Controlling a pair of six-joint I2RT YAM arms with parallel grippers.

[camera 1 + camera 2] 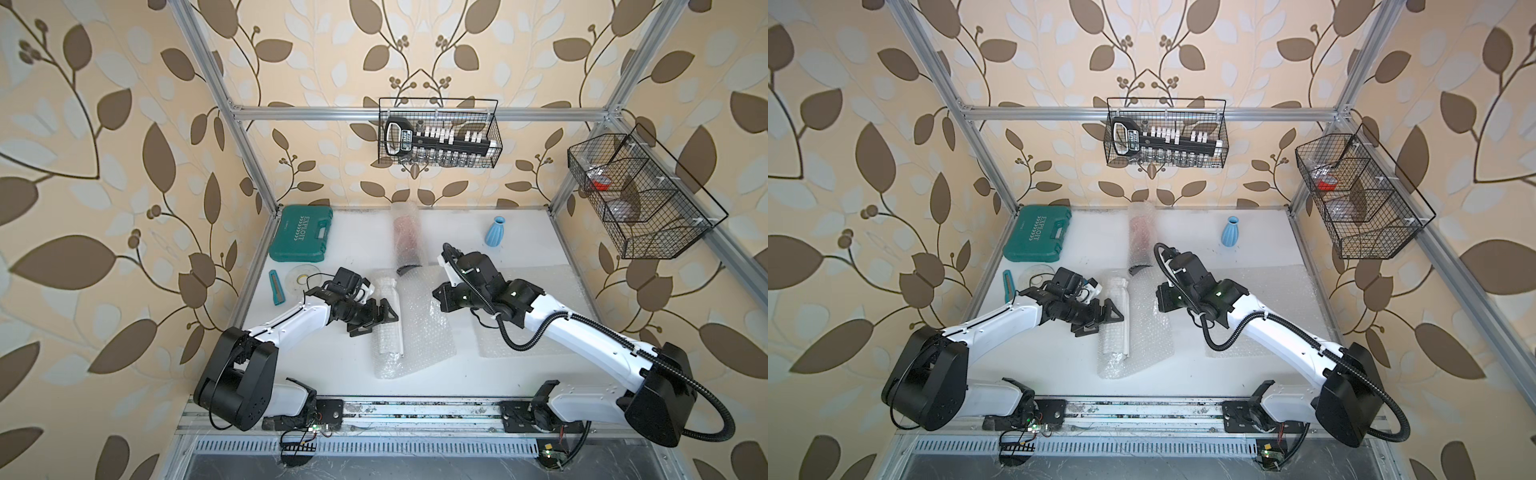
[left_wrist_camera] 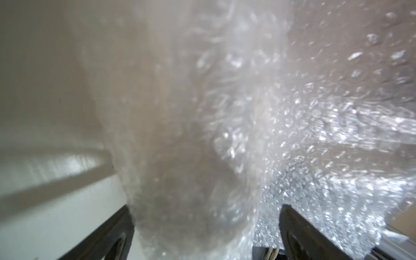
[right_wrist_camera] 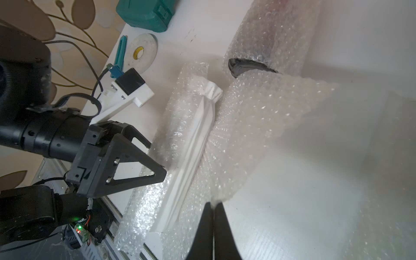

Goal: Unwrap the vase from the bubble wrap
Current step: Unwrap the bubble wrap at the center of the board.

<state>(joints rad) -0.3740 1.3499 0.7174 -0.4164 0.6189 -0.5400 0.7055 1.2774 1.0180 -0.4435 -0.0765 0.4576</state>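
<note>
A long white vase (image 1: 398,330) (image 1: 1125,328) (image 3: 198,144) lies in the middle of the table on a half-opened sheet of bubble wrap (image 1: 424,332) (image 1: 1150,332) (image 3: 258,112) (image 2: 315,112). One flap still covers its left side. My left gripper (image 1: 380,322) (image 1: 1106,320) (image 3: 157,158) (image 2: 206,208) is open, its fingers standing either side of that covered left flank. My right gripper (image 3: 213,203) (image 1: 440,301) (image 1: 1163,301) is shut on the sheet's right edge, which rises off the table towards it.
At the back stand a blue vase (image 1: 497,232) and a second bubble-wrapped roll (image 1: 407,237). A green tool case (image 1: 301,235), a tape roll (image 1: 303,278) and a teal cutter (image 1: 276,286) lie at the left. Another flat sheet (image 1: 540,311) lies under the right arm.
</note>
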